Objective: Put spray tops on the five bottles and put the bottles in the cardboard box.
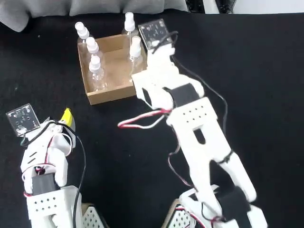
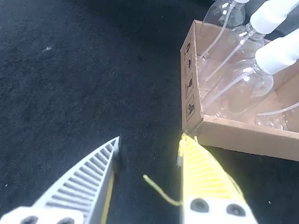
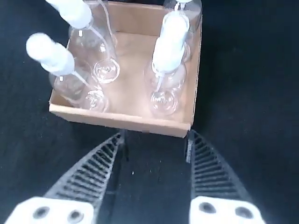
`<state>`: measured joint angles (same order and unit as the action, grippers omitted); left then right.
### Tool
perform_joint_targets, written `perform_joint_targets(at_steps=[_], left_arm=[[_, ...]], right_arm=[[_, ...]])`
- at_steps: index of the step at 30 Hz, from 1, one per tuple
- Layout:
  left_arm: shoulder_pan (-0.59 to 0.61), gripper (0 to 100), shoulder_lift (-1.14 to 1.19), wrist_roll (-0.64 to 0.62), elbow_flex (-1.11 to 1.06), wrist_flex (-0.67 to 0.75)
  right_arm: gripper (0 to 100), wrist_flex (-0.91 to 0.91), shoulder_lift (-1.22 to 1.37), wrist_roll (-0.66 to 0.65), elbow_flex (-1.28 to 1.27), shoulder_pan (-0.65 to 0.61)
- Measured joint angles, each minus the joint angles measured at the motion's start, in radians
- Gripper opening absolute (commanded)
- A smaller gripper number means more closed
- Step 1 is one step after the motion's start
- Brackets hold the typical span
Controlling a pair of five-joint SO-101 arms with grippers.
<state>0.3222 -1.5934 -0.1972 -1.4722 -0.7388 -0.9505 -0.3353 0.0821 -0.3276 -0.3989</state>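
Note:
The open cardboard box [image 1: 90, 95] stands at the back of the black table. Several clear bottles with white spray tops stand upright in it, such as one bottle [image 1: 96, 71] near the front and another bottle [image 1: 135, 52] on the right side. In the right wrist view my right gripper [image 3: 154, 142] is open and empty, just outside the wall of the box [image 3: 121, 122], with a bottle [image 3: 164, 70] behind that wall. My left gripper [image 2: 149, 147] is open and empty low over the cloth, its yellow finger [image 1: 68, 117] near a corner of the box [image 2: 190, 88].
The right arm [image 1: 190, 114] stretches diagonally across the middle of the table to the box's right side. A red and white cable [image 1: 140, 124] loops off it. Grey cushions [image 1: 71, 7] line the far edge. Bare black cloth lies left and right of the arms.

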Motion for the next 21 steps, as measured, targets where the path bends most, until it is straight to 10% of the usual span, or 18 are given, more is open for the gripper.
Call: perform_joint_targets(at_steps=[21], left_arm=[[-0.002, 11, 0.000, 0.000, -0.021, 0.060]], right_arm=[[7.1, 0.000, -0.571, -0.051, -0.445, 0.112]])
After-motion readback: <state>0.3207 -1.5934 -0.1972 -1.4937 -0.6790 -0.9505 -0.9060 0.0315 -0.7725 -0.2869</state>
